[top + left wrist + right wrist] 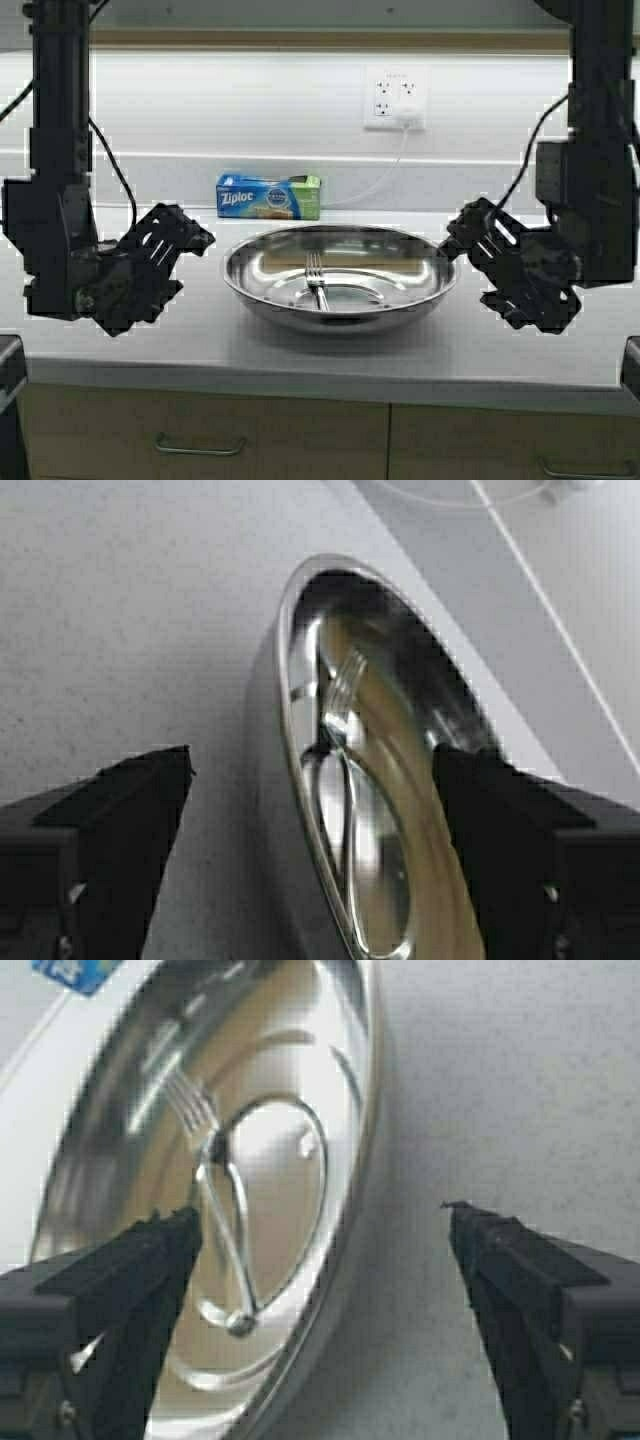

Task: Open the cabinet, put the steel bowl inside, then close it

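The steel bowl (pixel 390 265) is wide, shallow and mirror-bright. It sits on the grey countertop (pixel 520 350) straight ahead, with a fork (pixel 316 280) lying inside it. My left gripper (pixel 185 262) is open just left of the bowl. In the left wrist view (pixel 310 770) its jaws straddle the bowl's (pixel 400 780) near rim without touching it. My right gripper (pixel 470 268) is open just right of the bowl. In the right wrist view (pixel 320 1210) its jaws straddle the opposite rim of the bowl (pixel 280 1160). The cabinet's doors are out of view; only a tan strip (pixel 330 38) shows at the top.
A green and blue Ziploc box (pixel 268 196) lies behind the bowl against the white wall. A wall outlet (pixel 397 98) has a white cable hanging to the counter. Tan drawer fronts with bar handles (pixel 200 445) run below the counter's front edge.
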Controlling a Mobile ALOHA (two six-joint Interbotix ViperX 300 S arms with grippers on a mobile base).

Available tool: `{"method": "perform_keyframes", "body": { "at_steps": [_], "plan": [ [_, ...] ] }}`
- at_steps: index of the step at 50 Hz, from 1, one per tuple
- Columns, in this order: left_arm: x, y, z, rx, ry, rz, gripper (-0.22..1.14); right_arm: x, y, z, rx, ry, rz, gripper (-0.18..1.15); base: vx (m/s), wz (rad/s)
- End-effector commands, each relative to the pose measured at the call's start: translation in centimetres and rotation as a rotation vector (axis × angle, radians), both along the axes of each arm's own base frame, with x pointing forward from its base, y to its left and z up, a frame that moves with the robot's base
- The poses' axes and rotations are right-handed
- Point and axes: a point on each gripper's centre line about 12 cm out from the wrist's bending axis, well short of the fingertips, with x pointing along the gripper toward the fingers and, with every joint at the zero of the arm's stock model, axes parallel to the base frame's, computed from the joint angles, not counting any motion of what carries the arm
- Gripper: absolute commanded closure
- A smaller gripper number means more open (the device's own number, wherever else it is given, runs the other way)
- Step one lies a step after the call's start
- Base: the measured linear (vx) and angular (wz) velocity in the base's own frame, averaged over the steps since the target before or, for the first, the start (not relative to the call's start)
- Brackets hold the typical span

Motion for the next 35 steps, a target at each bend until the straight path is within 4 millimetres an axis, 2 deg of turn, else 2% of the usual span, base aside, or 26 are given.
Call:
{"method": "perform_keyframes", "body": {
  "at_steps": [1,7,13,18,35],
  "plan": [
    [2.0,-1.3,-0.1,-0.077,-0.048,-0.082,-0.10,1.2,-1.2,-0.9,0.106,-0.038,0.011,-0.07,0.10,0.03],
    [2.9,-2.0,-0.3,-0.113,-0.064,-0.132,-0.10,1.9,-2.4,-2.4,0.174,-0.030,0.036,-0.07,0.09,0.02],
    [3.5,-1.9,-0.3,-0.118,-0.074,-0.120,-0.10,3.2,-2.2,-3.1,0.228,-0.048,0.121,-0.07,0.06,0.00],
    [3.9,-1.9,-0.4,-0.118,-0.072,-0.115,-0.10,4.4,-2.4,-3.4,0.262,-0.064,0.132,-0.07,0.05,0.00],
    [4.8,-1.8,-1.3,-0.120,-0.043,-0.102,-0.10,5.6,-2.4,-3.5,0.305,-0.077,0.122,-0.06,0.04,0.01]
  ]
}}
